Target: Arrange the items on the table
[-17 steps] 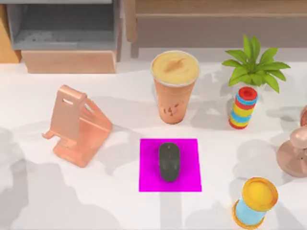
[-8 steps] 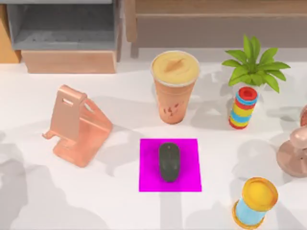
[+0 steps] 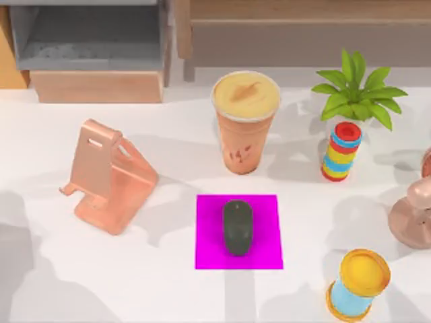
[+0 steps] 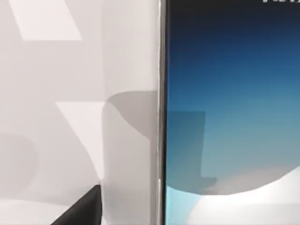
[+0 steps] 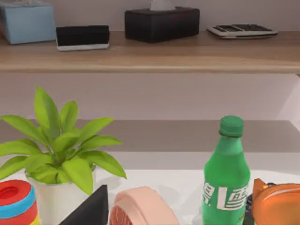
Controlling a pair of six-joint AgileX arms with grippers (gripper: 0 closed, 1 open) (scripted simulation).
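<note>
A dark grey oval mouse (image 3: 238, 227) lies on a magenta pad (image 3: 266, 252) in the middle of the white table (image 3: 135, 282). Behind it stands the tall orange drink cup (image 3: 245, 121) with its creamy-yellow top. In the left wrist view the smartphone's blue-white glowing screen (image 4: 229, 117) sits very close, beside white surface (image 4: 56, 93). A dark part of my left gripper (image 4: 79, 213) shows beside the phone's edge. In the right wrist view a dark part of my right gripper (image 5: 89, 208) shows in front of the plant (image 5: 61, 140).
A copper phone stand (image 3: 108, 176) stands at the left. The plant in its white pot (image 3: 341, 151) is at the back right, the yellow-topped blue spool (image 3: 359, 282) at the front right, and a pink rounded object (image 3: 412, 215) at the right edge. The right wrist view holds a green bottle (image 5: 227, 173).
The grey shadow on the table's front left has shrunk and drawn toward the left edge. Mouse, cup and the other objects have not moved.
</note>
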